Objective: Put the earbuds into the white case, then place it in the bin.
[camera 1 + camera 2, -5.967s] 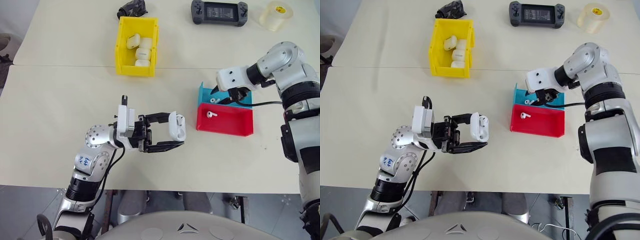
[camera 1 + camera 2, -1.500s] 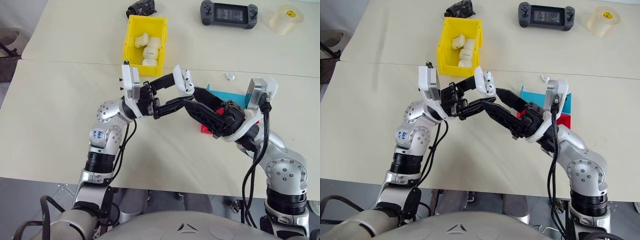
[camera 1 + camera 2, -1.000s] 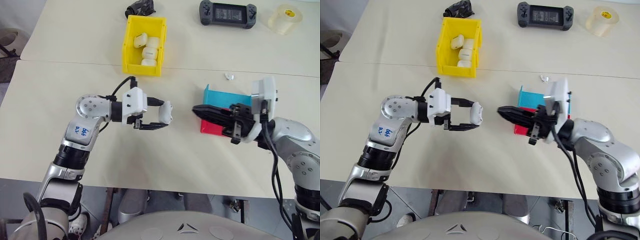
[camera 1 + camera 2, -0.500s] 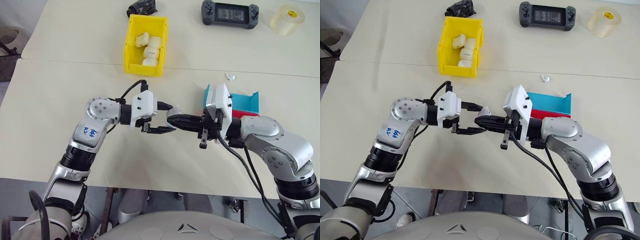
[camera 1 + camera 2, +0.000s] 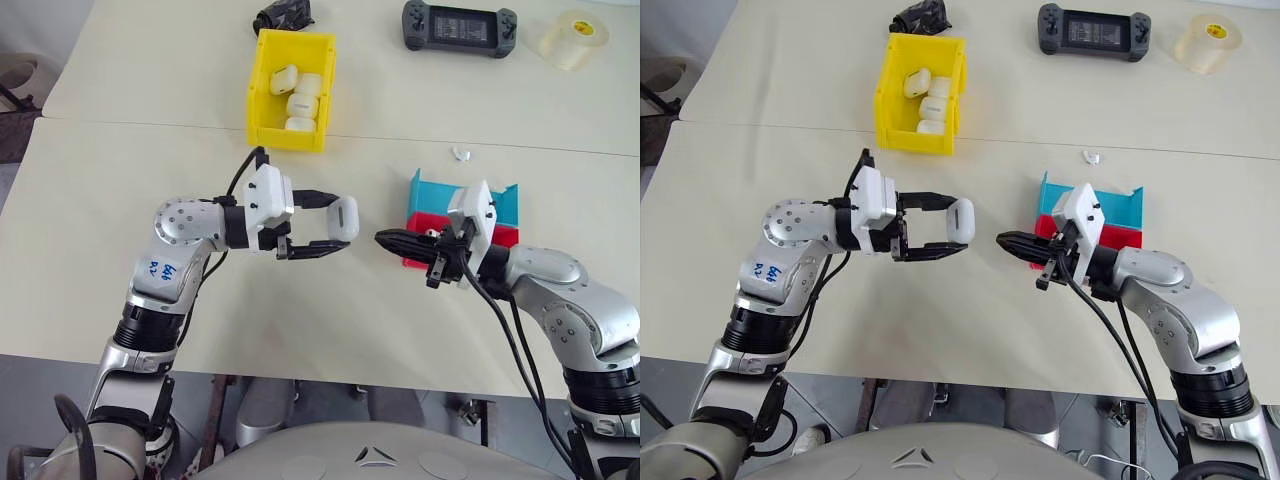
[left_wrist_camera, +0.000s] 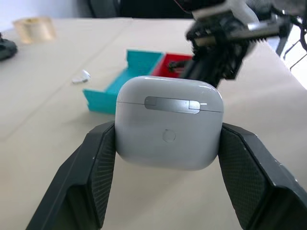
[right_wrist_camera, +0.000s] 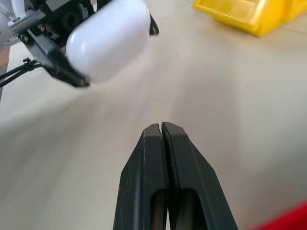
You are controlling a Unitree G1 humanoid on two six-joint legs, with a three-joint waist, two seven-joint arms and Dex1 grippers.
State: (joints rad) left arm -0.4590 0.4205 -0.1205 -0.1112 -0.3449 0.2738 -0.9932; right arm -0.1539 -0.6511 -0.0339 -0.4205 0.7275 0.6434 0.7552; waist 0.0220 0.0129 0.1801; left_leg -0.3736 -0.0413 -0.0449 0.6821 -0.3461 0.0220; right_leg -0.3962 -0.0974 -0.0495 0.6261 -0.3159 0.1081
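Spanning beige table (image 5: pixel 120 180) (seamed)

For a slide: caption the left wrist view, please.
Left gripper clamps the closed white case; blue tray and right gripper beyond.

The left arm is bent at the elbow and held level above the table, its left gripper (image 5: pixel 335 232) pointed toward the robot's right and clamped on the white case (image 6: pixel 169 122) (lid closed). The right arm is reached in from the table's near edge, its right gripper (image 7: pixel 161 128) pressed together, empty, pointed at the left one.
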